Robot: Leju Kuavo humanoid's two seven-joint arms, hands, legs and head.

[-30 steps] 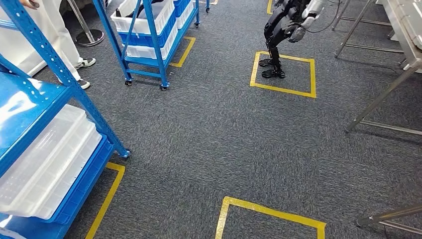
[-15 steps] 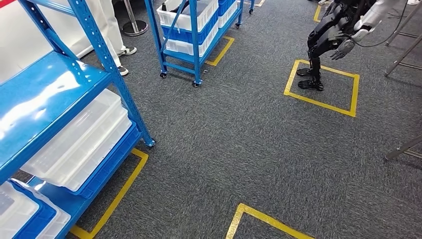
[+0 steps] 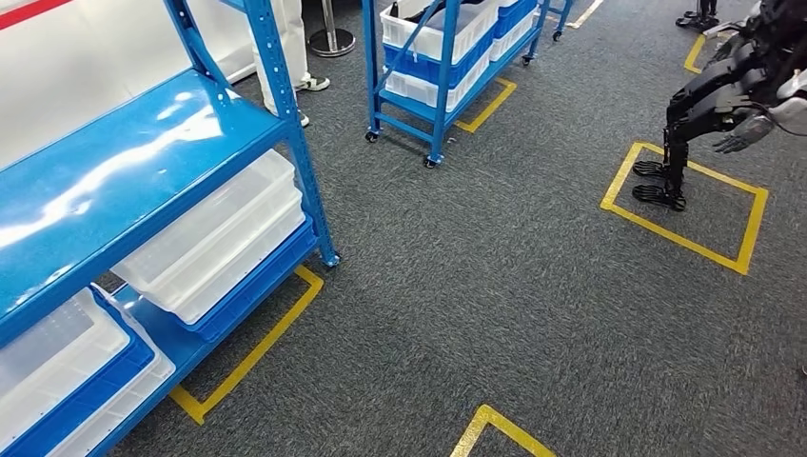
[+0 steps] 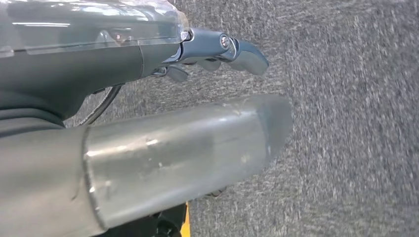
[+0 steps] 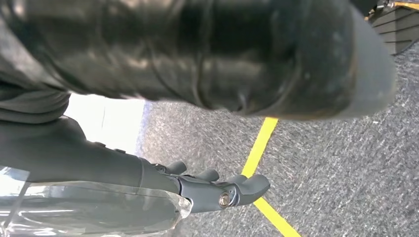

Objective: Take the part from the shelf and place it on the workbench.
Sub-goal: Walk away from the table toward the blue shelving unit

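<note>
Left robot hand: hangs over grey carpet, fingers loosely apart, holding nothing.
Right robot hand: over carpet and a yellow floor line, fingers spread, empty.
Shelf: blue rack at left, translucent bins on its lower levels.
Part: cannot tell which bin holds it.
Other robot: stands in a yellow square, far right.

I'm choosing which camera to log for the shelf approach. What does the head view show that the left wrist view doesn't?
Head view alone: the blue shelf with white bins, a wheeled blue cart, another robot standing in a yellow floor square, and a person's legs.
Left wrist view alone: the left hand, holding nothing.
Both: grey carpet and yellow tape.
</note>
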